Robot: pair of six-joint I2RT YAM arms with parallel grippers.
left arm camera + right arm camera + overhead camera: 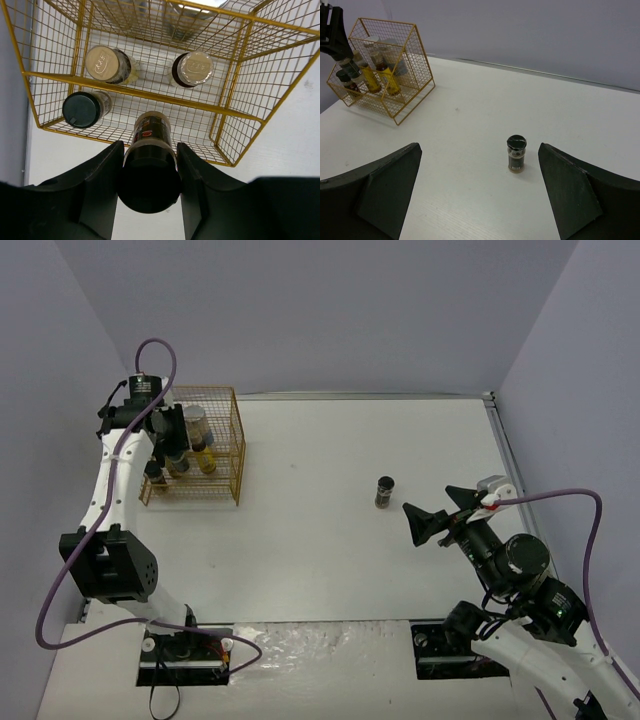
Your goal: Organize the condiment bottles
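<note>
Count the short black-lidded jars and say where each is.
3. The lone jar stands on the table; the racked jar sits in the wire rack; the held jar is in the left gripper at the rack's edge. More may be hidden inside the rack.

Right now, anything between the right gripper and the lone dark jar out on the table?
Nothing visible. The right gripper is open and the dark jar stands upright just ahead of it, with only table surface between them.

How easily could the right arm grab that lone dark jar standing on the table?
Probably yes, easily: the right pincer is open and faces the black-lidded jar, and nothing stands between them.
</note>
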